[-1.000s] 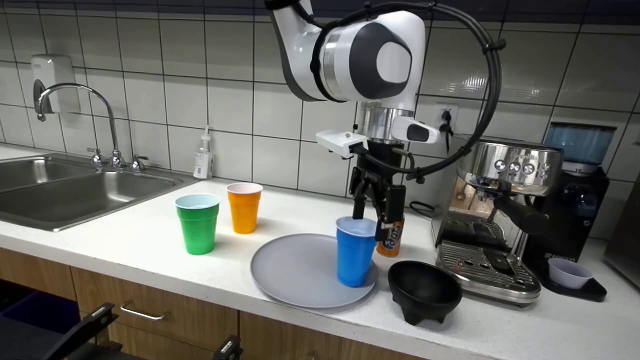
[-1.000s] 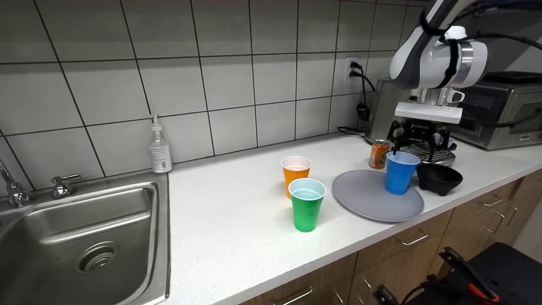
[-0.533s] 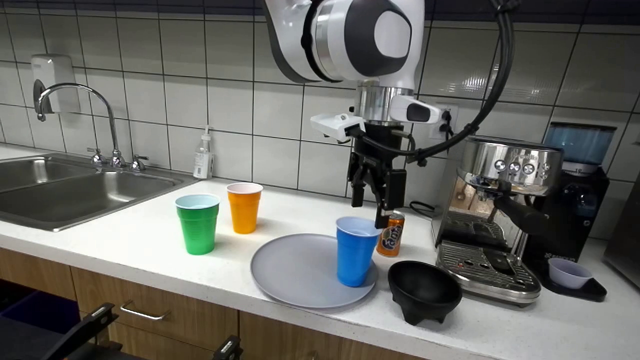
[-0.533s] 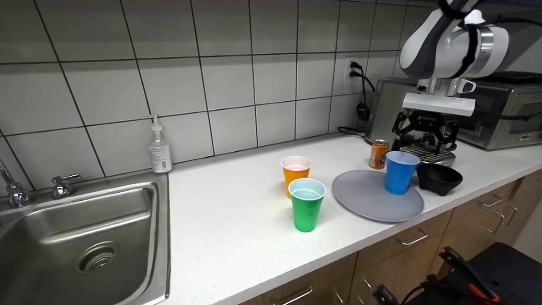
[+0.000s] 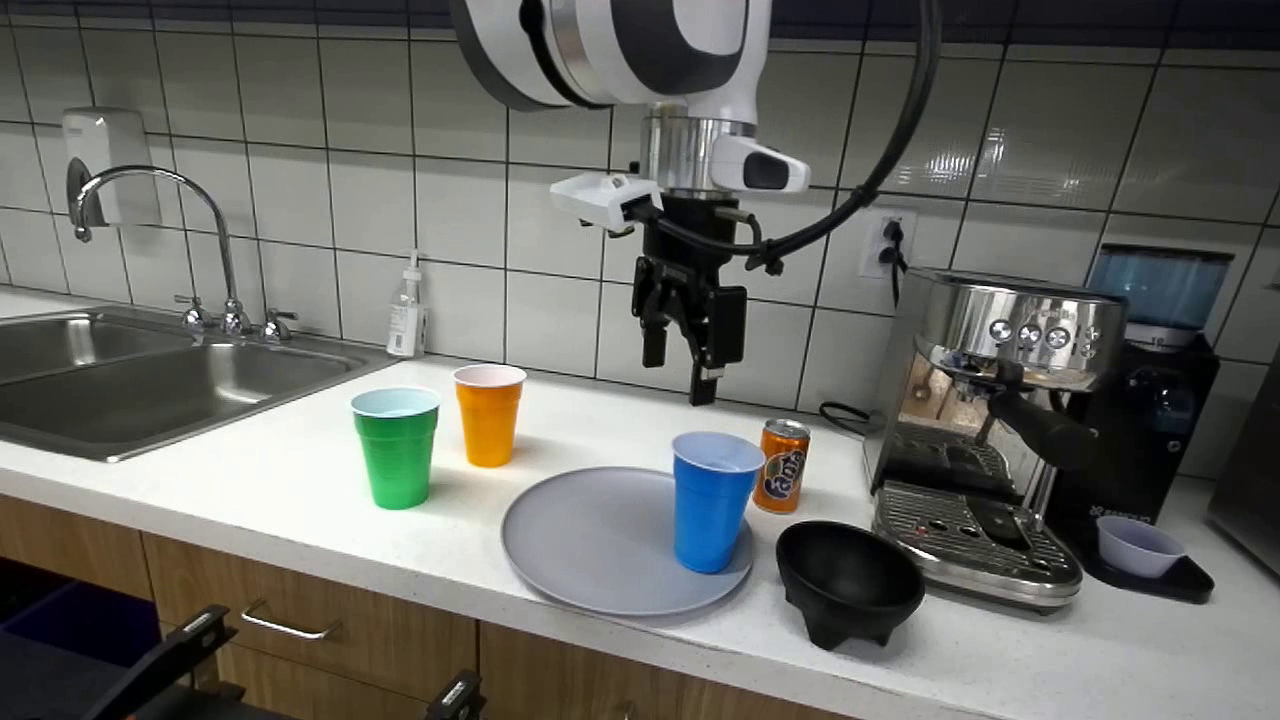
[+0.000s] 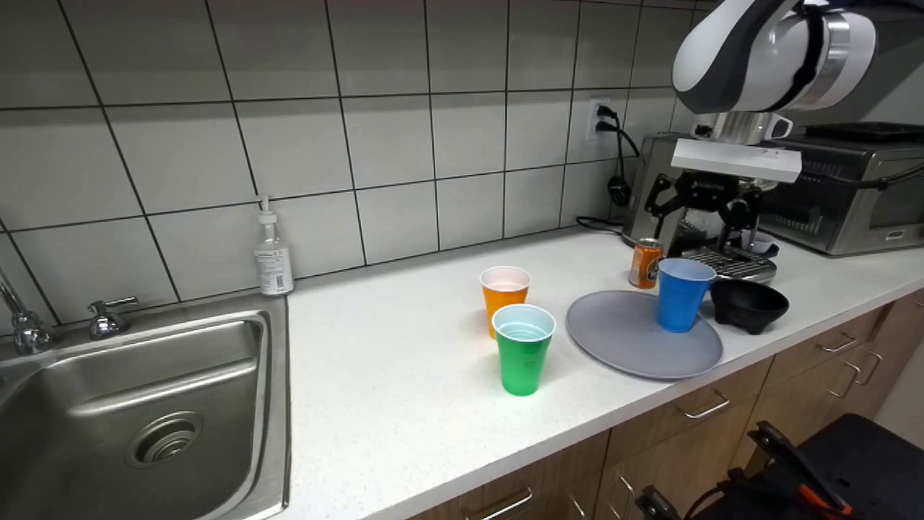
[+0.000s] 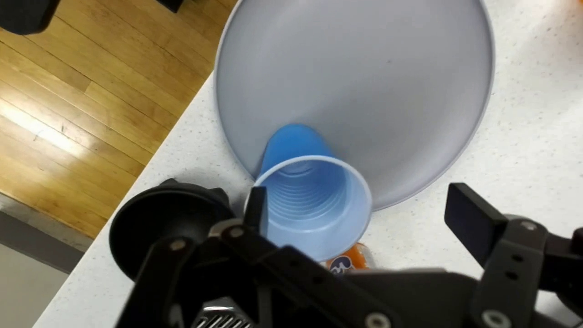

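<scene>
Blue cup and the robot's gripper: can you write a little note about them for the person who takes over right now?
Gripper: open and empty, hovering higher than the blue cup, not touching it.
Things: the blue cup stands near the edge of the grey plate. The black bowl and orange can are off the plate.
Done: the blue cup is on the plate, free of the gripper.
Left: the green cup and orange cup stand off the plate. Lifting any cup would probably mean coming down and closing.

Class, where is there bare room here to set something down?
Bare counter runs between the sink and the green cup; most of the plate is bare too. Crowded: around the blue cup, with the can and black bowl close by.
</scene>
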Controlling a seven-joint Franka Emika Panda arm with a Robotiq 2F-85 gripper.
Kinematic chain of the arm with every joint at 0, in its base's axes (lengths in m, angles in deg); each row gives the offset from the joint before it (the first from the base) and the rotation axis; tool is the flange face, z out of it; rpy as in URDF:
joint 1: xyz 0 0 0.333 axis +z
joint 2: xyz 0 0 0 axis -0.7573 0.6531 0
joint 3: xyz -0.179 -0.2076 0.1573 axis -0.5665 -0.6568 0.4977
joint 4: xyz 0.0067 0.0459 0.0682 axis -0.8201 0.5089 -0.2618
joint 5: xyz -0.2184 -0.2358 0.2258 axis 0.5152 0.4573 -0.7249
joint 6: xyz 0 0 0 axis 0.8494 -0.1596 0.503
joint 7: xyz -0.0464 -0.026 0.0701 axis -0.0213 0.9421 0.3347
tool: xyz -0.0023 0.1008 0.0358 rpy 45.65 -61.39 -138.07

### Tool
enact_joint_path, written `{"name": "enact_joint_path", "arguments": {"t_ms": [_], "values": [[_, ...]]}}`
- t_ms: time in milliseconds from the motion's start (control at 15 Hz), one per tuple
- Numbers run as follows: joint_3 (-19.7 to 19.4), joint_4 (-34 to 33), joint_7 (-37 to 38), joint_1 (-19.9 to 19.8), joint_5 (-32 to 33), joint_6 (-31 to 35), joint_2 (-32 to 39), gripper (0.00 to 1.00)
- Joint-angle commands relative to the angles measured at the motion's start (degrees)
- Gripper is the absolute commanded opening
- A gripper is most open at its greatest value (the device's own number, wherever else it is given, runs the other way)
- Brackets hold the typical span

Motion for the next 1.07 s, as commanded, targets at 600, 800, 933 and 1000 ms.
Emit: {"name": "enact_joint_path", "arguments": {"t_ms": [600, 800, 933, 1000], "values": [[9.9, 0.2, 2.1, 4.6, -0.7, -0.1, -1.8, 1.0], [10.0, 0.1, 2.2, 4.7, -0.7, -0.1, -1.8, 1.0], [9.9, -0.7, 1.6, 4.6, -0.1, 2.3, -0.2, 1.0], [9.7, -1.5, 0.5, 4.9, -1.0, 3.0, 0.6, 1.0]]}}
